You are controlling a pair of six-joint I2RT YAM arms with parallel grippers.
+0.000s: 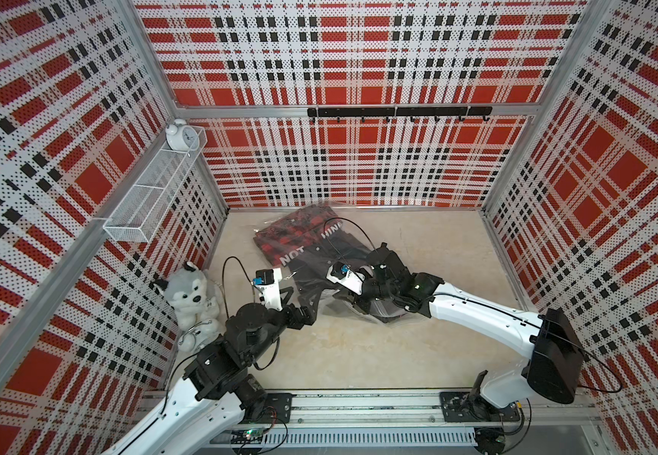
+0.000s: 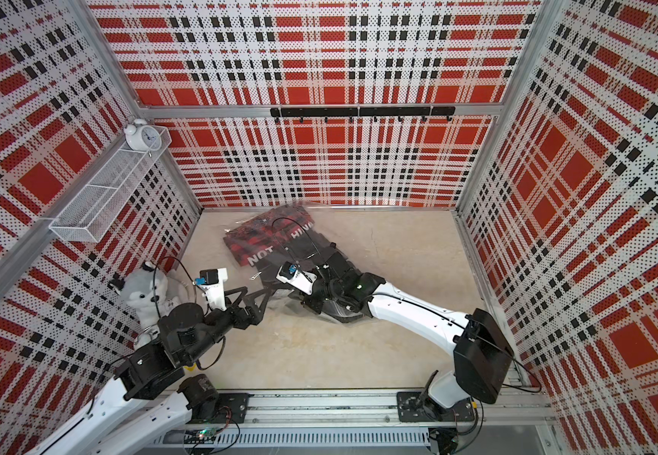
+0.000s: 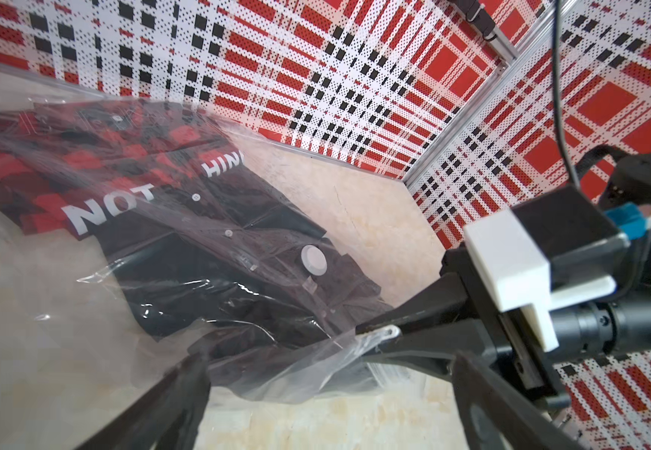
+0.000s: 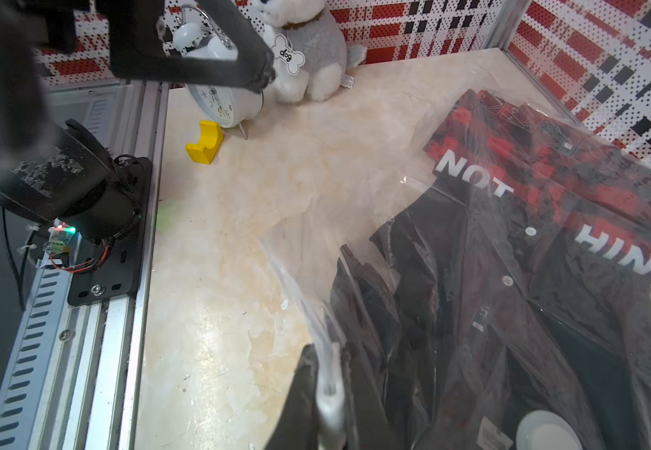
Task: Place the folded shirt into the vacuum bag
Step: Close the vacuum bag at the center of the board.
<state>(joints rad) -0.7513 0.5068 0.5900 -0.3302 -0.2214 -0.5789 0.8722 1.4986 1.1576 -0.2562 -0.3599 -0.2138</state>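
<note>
Now the vacuum bag's (image 4: 308, 311) edge is pinched in the right gripper (image 4: 329, 389); the left gripper (image 3: 329, 358) is spread wide beside it, seemingly not touching.

Red, white and black plaid covers the walls (image 1: 358, 59). The tabletop (image 1: 418, 244) is pale marbled beige. The vacuum bag (image 3: 277, 374) is clear. The folded shirt (image 3: 214, 253) is black with red-and-black checks and white letters. The plush dog (image 1: 190, 293) is grey and white, and the block (image 4: 203, 143) is yellow.

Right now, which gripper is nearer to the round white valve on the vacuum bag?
Right. The right gripper is shut on the vacuum bag at its edge, close beside the valve. The left gripper, open, sits farther off, beyond that edge.
</note>
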